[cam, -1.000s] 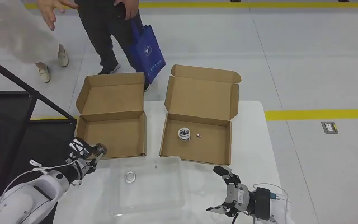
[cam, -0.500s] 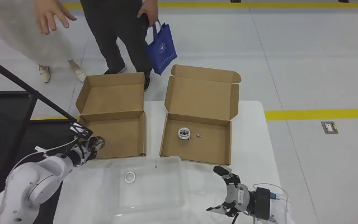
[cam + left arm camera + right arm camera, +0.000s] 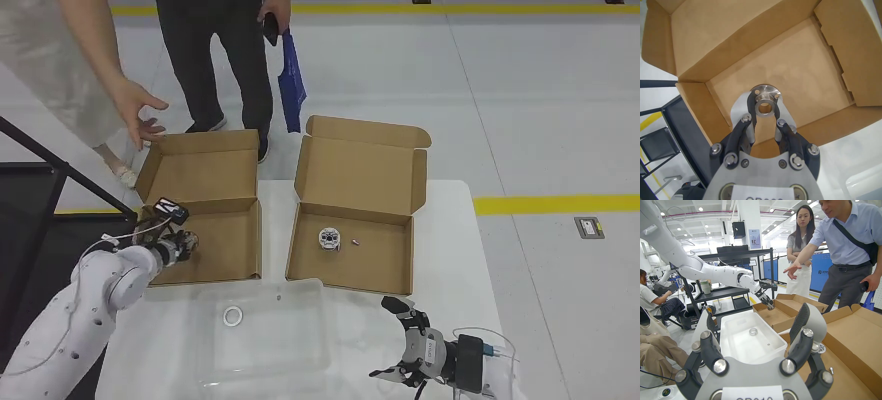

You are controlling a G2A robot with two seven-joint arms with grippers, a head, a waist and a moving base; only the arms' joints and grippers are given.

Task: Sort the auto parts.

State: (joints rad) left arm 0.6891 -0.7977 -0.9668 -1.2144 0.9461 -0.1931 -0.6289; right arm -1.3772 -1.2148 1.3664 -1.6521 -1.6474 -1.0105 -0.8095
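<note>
Flanged bushing (image 3: 765, 94) clamped in our left hand (image 3: 764, 106), over the left cardboard box (image 3: 220, 245). Our right hand (image 3: 395, 340) sits with fingers apart at the worktop's (image 3: 450, 230) near edge, beside the clear tray (image 3: 300, 300) holding a metal ring (image 3: 233, 317). In the right cardboard box (image 3: 385, 265) we see a bearing (image 3: 329, 238) and a small pin (image 3: 358, 241).

Flanged steel bushing (image 3: 765, 91) clamped in left gripper (image 3: 764, 106), hanging over left side of left cardboard box (image 3: 225, 255). Metal ring (image 3: 233, 316) flat in near clear tray (image 3: 290, 350). Round bearing-like part (image 3: 329, 238) and small pin (image 3: 357, 241) in right box (image 3: 380, 265).
</note>
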